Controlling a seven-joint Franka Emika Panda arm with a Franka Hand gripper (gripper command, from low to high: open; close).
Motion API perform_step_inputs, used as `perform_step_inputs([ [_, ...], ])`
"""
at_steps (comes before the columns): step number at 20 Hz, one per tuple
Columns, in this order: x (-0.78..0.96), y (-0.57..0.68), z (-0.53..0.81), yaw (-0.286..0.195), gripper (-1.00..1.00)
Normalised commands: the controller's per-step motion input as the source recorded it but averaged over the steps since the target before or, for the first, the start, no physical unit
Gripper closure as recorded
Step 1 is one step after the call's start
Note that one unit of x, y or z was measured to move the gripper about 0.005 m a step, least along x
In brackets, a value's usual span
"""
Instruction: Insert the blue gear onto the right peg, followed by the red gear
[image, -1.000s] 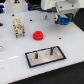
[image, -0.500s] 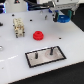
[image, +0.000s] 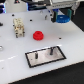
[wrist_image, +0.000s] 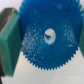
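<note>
The blue gear hangs above the table at the back of the exterior view's right, held under my gripper. In the wrist view the blue gear fills most of the picture, toothed rim and central hole showing, with a green finger pad pressed against its edge. The red gear lies flat on the white table, apart from the gripper. The grey base plate carries two upright pegs; the right peg stands bare.
A beige block-like object stands at the back toward the exterior view's left. Dark equipment lines the table's far edge.
The gripper with the blue gear has shifted slightly at the back right; the red gear and base plate have stayed put.
</note>
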Motion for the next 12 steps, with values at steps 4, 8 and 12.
perform_step_inputs([
  [4, 0.77, -0.30, 0.35, 0.000, 1.00],
  [8, 0.79, -0.28, 0.31, 0.000, 1.00],
  [12, 0.81, -0.25, 0.25, 0.000, 1.00],
])
